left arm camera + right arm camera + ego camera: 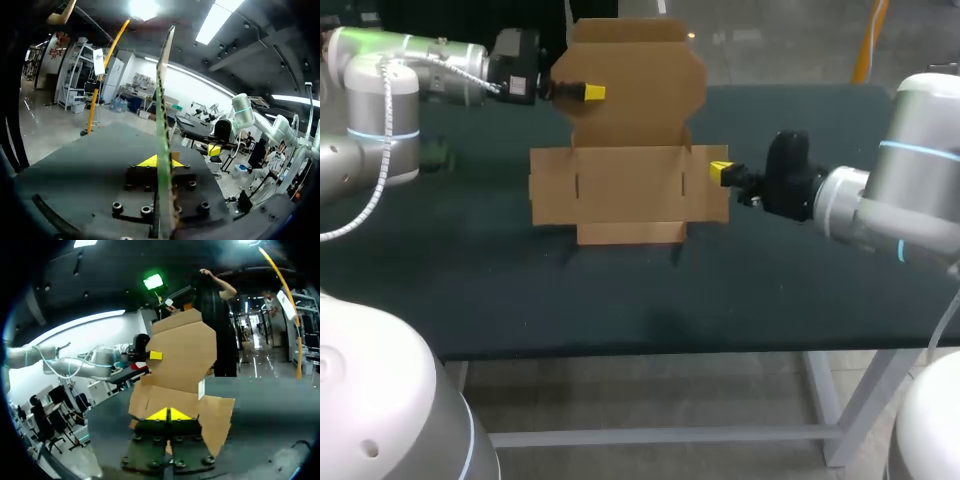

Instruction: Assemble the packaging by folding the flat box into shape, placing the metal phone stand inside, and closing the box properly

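Observation:
The brown cardboard box [620, 185] is held partly unfolded above the dark table, with its lid panel [635, 80] standing upright at the back. My left gripper [592, 92] is shut on the lid's left edge. In the left wrist view that panel [162, 125] runs edge-on between the yellow tips of the left gripper [156, 161]. My right gripper [719, 172] is shut on the box's right side flap. The right wrist view shows the right gripper [169, 414] pinching that flap, with the upright lid [180, 350] beyond it. No phone stand shows plainly.
The dark table [620, 300] stretches wide in front of the box, bare to its near edge. A small dark object [435, 155] sits by my left arm at the table's left; what it is cannot be told.

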{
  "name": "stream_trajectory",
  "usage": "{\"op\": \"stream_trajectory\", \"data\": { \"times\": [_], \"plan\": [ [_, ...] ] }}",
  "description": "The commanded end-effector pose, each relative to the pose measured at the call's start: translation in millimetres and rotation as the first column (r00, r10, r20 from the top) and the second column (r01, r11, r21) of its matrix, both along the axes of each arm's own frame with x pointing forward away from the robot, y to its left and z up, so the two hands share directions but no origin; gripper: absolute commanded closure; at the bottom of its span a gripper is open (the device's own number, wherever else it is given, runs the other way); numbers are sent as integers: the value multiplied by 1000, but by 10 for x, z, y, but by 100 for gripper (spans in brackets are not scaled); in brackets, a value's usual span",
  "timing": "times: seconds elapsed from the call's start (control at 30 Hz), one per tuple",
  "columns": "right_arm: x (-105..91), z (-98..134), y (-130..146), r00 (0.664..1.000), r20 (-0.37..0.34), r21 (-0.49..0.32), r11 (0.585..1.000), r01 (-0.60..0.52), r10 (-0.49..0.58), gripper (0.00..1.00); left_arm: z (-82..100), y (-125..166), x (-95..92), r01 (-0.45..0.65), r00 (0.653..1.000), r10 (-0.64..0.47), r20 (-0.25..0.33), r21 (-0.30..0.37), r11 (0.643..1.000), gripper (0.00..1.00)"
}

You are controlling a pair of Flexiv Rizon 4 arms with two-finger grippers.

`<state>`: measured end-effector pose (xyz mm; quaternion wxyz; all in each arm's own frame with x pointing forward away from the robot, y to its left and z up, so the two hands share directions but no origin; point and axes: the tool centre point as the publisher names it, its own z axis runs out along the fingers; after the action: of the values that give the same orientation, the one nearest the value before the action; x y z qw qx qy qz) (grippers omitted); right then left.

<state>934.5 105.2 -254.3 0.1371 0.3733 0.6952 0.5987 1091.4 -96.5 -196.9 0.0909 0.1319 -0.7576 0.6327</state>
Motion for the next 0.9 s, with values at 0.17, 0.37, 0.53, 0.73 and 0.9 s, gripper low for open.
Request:
{"op": "stream_trajectory", "data": {
  "times": [0.17,0.37,0.53,0.73,0.9],
  "plan": [
    [-342,-160,26,995,47,-36,996,84,-82,100,169,-113,-194,-1,1000,1,27,13,1000,100],
    [-489,-251,42,994,51,-50,994,96,-93,100,309,-177,-348,13,999,-13,37,-5,1000,100],
    [-611,-254,9,993,66,-55,994,100,-96,100,416,-266,-522,14,998,-13,58,-1,1000,100],
    [-747,-288,-23,991,83,-72,991,111,-105,100,541,-334,-712,9,996,-9,85,-10,1000,100],
    [-852,-312,-54,990,91,-77,990,115,-108,100,612,-338,-845,1,997,1,79,-30,1000,100]
  ]
}}
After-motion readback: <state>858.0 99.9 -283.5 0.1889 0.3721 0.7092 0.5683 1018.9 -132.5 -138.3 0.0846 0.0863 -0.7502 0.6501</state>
